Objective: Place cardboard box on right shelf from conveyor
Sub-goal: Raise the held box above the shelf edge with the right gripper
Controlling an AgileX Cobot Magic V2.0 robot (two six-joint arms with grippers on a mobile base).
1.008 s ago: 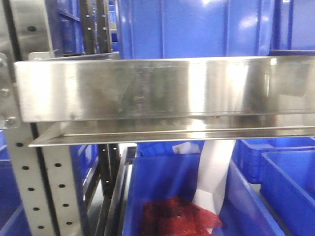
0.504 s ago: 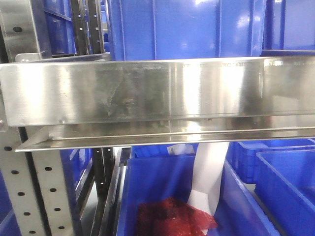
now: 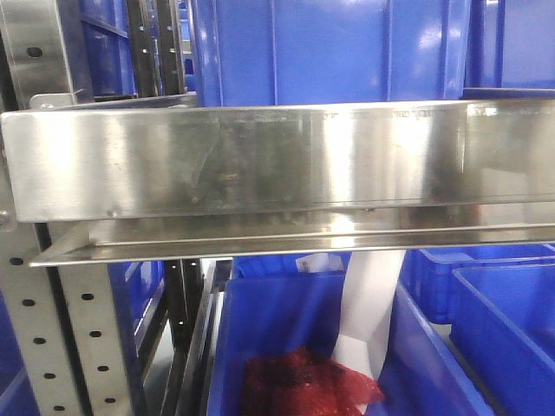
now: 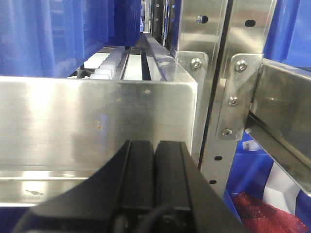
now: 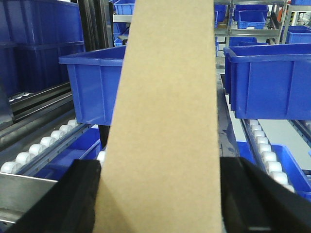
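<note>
The tan cardboard box (image 5: 167,121) stands upright through the middle of the right wrist view. My right gripper (image 5: 160,167) is shut on it, one black finger on each side. The box is held above white rollers, in front of blue bins. The right shelf shows as a tall brushed-steel front lip (image 3: 277,156) across the front view, on a perforated grey upright (image 3: 39,338). In the left wrist view my left gripper (image 4: 155,145) is shut with nothing in it, close in front of a steel lip (image 4: 73,121). The conveyor is out of view.
Blue bins (image 3: 329,48) sit on the shelf behind the lip. A lower blue bin (image 3: 286,347) holds red mesh (image 3: 303,381) and a white sheet (image 3: 368,303). More blue bins (image 5: 95,85) (image 5: 269,77) stand on roller tracks (image 5: 36,148). A bolted steel upright (image 4: 233,92) is right of my left gripper.
Over the first half second the shelf lip slid left in the front view and its left end reached the frame edge. Since then the view has hardly changed.
</note>
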